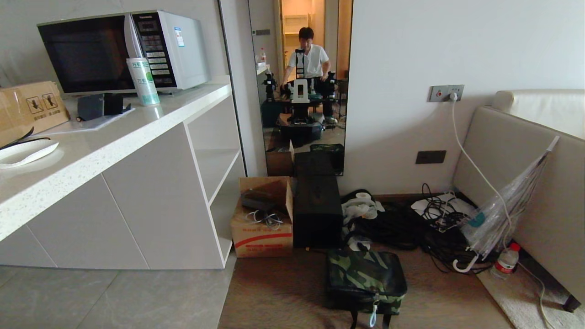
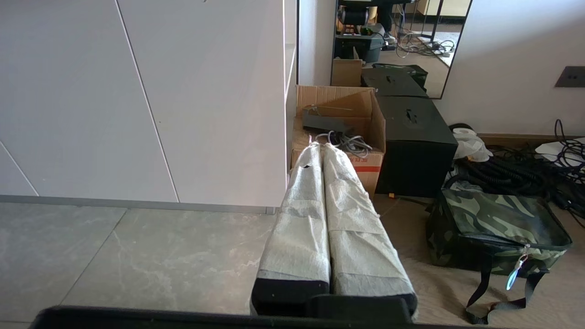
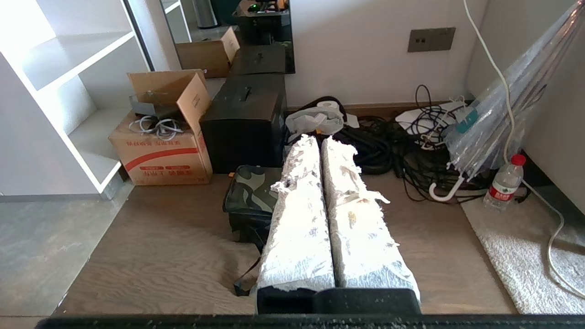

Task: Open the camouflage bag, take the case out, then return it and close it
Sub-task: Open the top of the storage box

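left gripper (image 2: pixel 323 148) closed | camouflage bag (image 1: pixel 365 278) zipped on wood floor (image 1: pixel 283 292)

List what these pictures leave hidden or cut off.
- The case: in no view; the camouflage bag is zipped shut.
- Bag's near side, right wrist view: behind the right gripper.
- Strap's end, head view: cut by the lower edge.
- Cardboard box front, left wrist view: behind the left gripper.

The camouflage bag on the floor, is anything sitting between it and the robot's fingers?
Nothing visible does. The camouflage bag lies zipped shut on bare wood floor, with open floor on the robot's side. The cardboard box, black box and cables all sit beyond it. Both grippers, left and right, are shut and apart from it.
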`<state>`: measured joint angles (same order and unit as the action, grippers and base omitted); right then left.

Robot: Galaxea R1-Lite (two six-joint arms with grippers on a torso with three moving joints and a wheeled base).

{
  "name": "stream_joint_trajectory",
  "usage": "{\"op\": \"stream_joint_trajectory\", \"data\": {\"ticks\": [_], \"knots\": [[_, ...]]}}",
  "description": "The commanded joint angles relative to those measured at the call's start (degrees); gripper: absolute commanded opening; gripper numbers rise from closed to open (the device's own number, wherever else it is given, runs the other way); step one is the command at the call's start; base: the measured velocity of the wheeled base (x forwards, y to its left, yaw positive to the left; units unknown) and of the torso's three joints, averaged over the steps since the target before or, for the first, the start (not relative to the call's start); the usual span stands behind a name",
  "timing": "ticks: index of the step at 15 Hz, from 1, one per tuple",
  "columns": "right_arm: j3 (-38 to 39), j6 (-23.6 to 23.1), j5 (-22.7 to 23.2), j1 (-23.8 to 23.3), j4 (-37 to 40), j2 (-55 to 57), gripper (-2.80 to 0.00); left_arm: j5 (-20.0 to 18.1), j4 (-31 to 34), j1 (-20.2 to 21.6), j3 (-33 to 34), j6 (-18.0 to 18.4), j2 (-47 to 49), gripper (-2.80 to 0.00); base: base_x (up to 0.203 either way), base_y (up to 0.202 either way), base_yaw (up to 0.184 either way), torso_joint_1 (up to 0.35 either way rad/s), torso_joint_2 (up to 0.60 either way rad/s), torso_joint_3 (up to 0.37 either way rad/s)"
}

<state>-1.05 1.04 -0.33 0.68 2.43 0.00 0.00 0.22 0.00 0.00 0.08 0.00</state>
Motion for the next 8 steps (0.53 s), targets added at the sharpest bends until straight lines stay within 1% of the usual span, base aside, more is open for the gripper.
{"op": "stream_joint_trajectory", "data": {"ticks": [1, 8], "knots": [[0.0, 0.0, 0.0, 0.0, 0.0, 0.1, -2.80, 0.0, 0.0, 0.0, 0.0, 0.0, 0.1, -2.80, 0.000, 0.000, 0.000, 0.000, 0.00, 0.000], [0.0, 0.0, 0.0, 0.0, 0.0, 0.1, -2.80, 0.0, 0.0, 0.0, 0.0, 0.0, 0.1, -2.80, 0.000, 0.000, 0.000, 0.000, 0.00, 0.000]]}}
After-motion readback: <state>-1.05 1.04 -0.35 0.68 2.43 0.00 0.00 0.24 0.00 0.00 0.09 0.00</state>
